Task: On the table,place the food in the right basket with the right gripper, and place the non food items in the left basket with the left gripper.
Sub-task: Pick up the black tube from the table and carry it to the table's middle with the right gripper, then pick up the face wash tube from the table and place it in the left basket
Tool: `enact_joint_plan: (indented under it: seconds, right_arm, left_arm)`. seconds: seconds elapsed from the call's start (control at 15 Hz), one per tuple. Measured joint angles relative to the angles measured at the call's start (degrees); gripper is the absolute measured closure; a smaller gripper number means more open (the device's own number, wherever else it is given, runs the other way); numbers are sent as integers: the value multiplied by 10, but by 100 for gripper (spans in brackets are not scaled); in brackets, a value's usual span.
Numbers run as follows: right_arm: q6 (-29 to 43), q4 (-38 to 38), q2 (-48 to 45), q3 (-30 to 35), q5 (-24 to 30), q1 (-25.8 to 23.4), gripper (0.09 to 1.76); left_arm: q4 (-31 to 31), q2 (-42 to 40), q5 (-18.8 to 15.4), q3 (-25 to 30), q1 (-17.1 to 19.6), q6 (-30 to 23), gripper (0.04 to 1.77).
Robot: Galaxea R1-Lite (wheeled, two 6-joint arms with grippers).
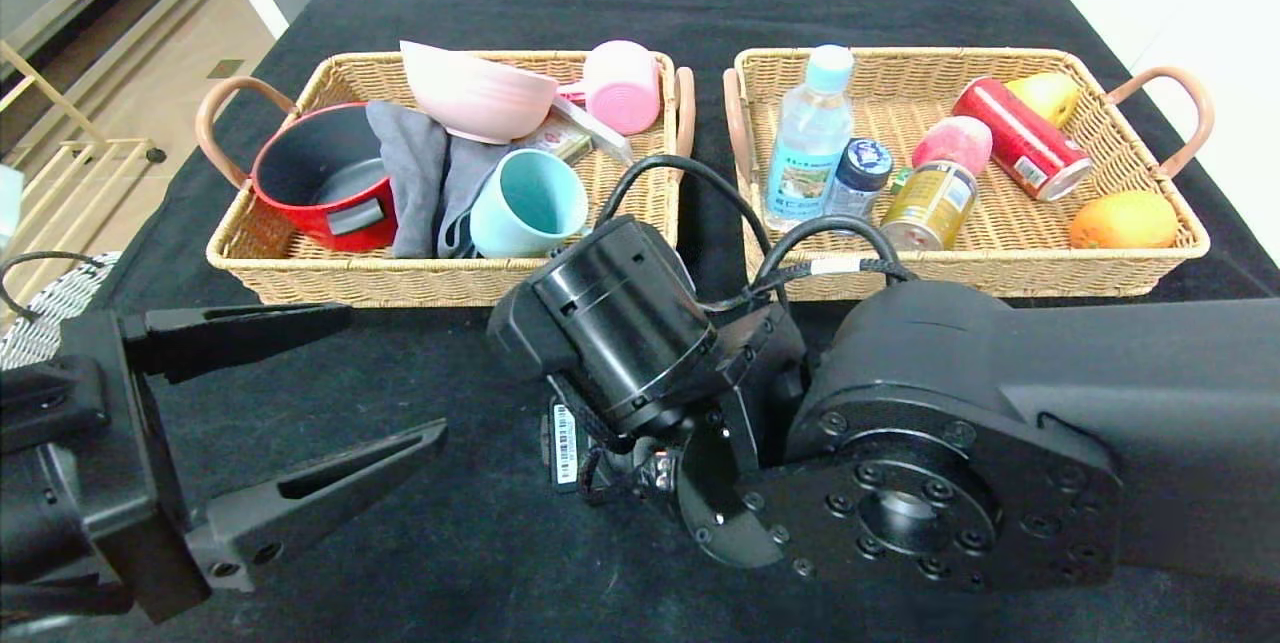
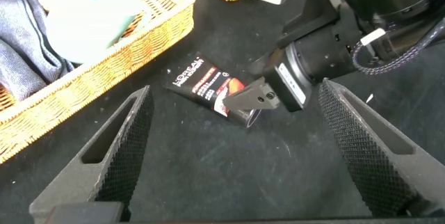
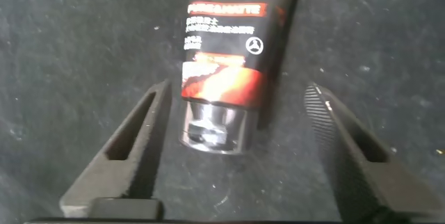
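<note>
Right wrist view: L'Oreal tube (image 3: 226,71) between spread jaws, untouched.

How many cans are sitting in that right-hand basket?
2. A gold can lies near the right basket's front, beside the small jar. A red can lies tilted farther back, by the peach. Another could hide behind the fruit.

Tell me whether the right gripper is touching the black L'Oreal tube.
Apart. The right wrist view shows the right gripper open astride the black L'Oreal tube, black cloth showing on both sides.
</note>
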Motion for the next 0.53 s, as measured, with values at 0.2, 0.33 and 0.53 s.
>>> enact_joint_plan:
  seconds: [0.2,0.33,0.53]
  right_arm:
    - [-35,1,-34,38,15,-3,34]
    - [-76,-1,-79,86,60,-13,30]
    - [-153,-21,-154,172,142,-42,25]
  left_arm:
    - [-1,-1,0,0,1,0,9]
    - [-1,-1,0,-2,6,0,9]
    - [0,3,0,-2,8,-1,9]
